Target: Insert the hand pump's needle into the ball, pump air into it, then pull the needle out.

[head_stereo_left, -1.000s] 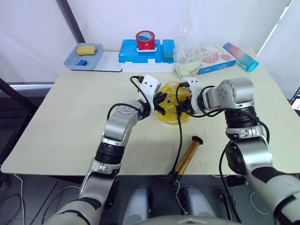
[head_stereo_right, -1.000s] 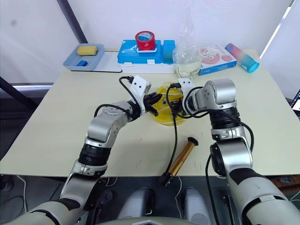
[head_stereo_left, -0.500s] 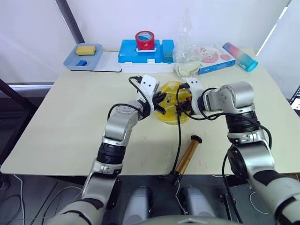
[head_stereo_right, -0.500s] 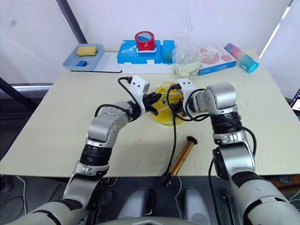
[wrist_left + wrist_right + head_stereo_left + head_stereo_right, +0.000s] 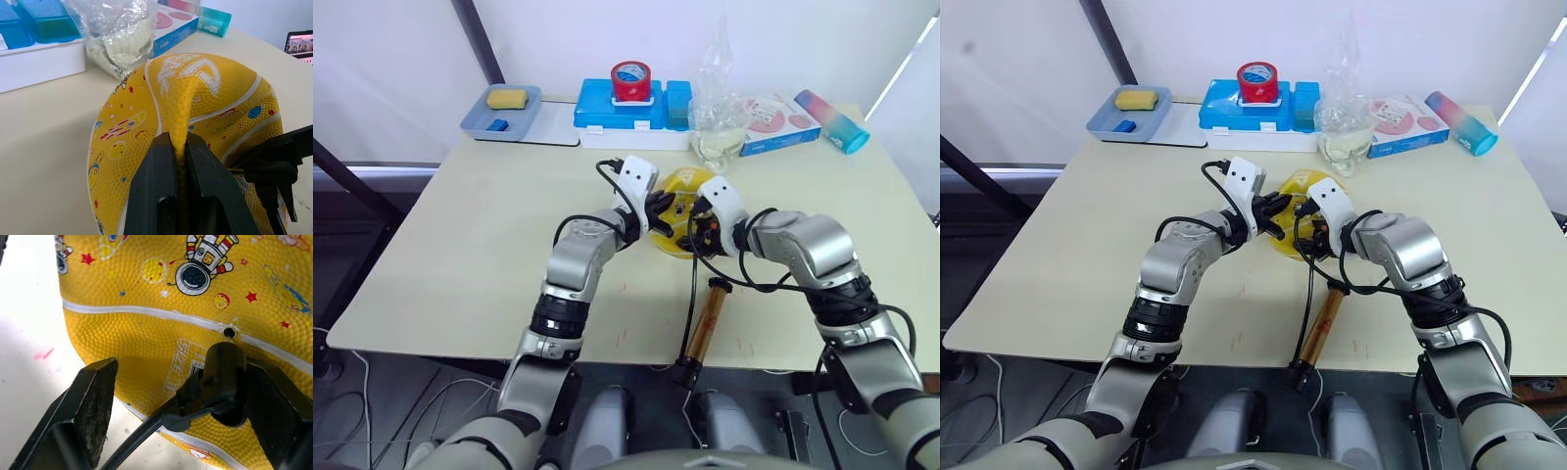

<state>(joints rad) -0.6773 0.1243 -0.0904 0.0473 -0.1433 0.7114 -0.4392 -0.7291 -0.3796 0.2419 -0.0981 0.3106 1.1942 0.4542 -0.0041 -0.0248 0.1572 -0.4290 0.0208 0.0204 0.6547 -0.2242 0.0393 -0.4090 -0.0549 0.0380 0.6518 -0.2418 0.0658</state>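
**Needle in the valve, its fitting let go**

We see the saggy yellow ball [image 5: 680, 201] mid-desk [image 5: 460, 255], where it lay a second ago. Our left gripper [image 5: 178, 147] still has its jaws closed on a pinched fold of the ball's skin. The right gripper's [image 5: 188, 396] jaws stand wide apart, the needle's black fitting [image 5: 222, 377] standing between them, the needle in the valve hole [image 5: 228, 332]. The hand pump [image 5: 707, 318] lies nearer us, its hose [image 5: 693, 284] running up to the ball.

Lab/test setup, beige table [image 5: 460, 245], white backdrop [image 5: 401, 49], floor cables [image 5: 352, 411]
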